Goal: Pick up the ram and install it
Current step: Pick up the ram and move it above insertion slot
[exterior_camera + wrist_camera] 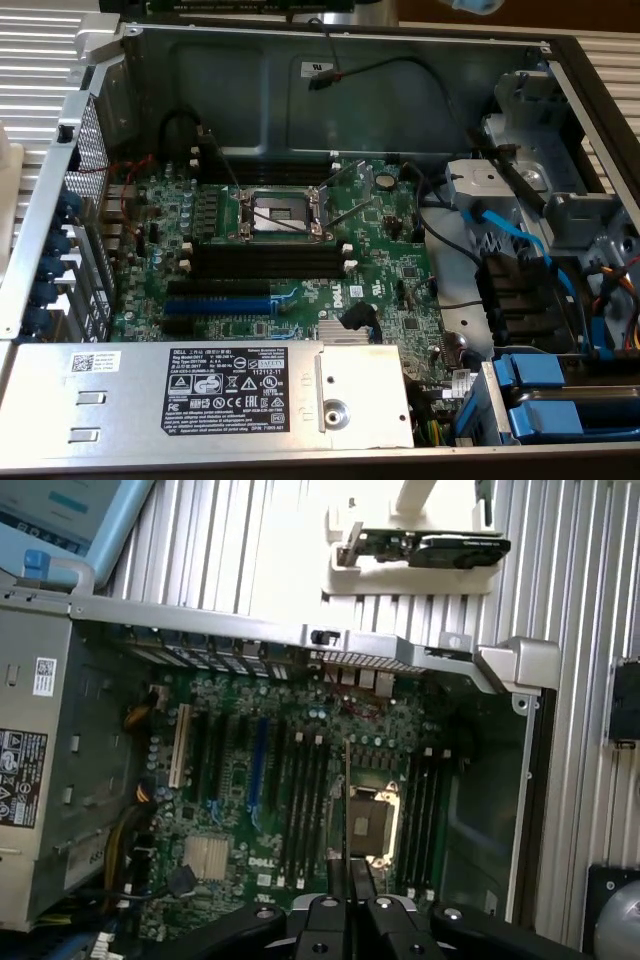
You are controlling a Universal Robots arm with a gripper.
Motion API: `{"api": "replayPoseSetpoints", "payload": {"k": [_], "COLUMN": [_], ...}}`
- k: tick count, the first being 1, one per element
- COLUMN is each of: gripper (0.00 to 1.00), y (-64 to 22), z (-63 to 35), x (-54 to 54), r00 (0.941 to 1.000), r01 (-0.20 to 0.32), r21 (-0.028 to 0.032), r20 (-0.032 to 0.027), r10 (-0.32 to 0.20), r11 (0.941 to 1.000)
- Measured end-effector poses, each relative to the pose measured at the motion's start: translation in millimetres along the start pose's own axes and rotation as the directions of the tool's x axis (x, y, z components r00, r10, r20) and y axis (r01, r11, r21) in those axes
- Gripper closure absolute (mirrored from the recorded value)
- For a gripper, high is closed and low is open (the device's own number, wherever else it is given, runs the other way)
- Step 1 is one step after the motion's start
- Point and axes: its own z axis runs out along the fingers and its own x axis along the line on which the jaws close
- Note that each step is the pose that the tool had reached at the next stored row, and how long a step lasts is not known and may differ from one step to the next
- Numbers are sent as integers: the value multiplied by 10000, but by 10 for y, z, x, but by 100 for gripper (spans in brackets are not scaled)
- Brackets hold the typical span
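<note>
One grey sheet-steel case (330,60) lies open on the ribbed bench (30,60), with the boxy, labelled power supply (150,400) at six o'clock in the exterior view. At twelve o'clock of that lies the green motherboard (400,270), matte and studded with parts. From the square metal CPU socket (278,212) I read black plastic memory slots (270,258) with white end clips at six o'clock, and a second bank at twelve. In my wrist view the claw (350,872) is clenched on the ram (347,790), a thin dark stick seen edge-on, reaching straight out from the fingertips. Its long axis runs parallel to the slots. I judge it hangs alongside the socket, closer to the six o'clock bank.
</note>
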Motion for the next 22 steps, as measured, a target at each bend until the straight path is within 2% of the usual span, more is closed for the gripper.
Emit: {"api": "replayPoseSetpoints", "payload": {"k": [5, 10, 15, 19, 22], "gripper": [88, 88, 88, 88, 88], "y": [-2, -31, -41, -43, -44], "z": [0, 0, 8, 26, 47], "x": [-2, -35, -73, -78, -78], "r00": [9989, 9979, 9968, 9959, 9956], "r01": [-464, -646, -797, -909, -937], "r21": [20, 46, 135, 288, 335], "r20": [18, 21, 26, 9, 7], "r10": [464, 645, 796, 909, 937], "r11": [9989, 9979, 9967, 9954, 9950]}}
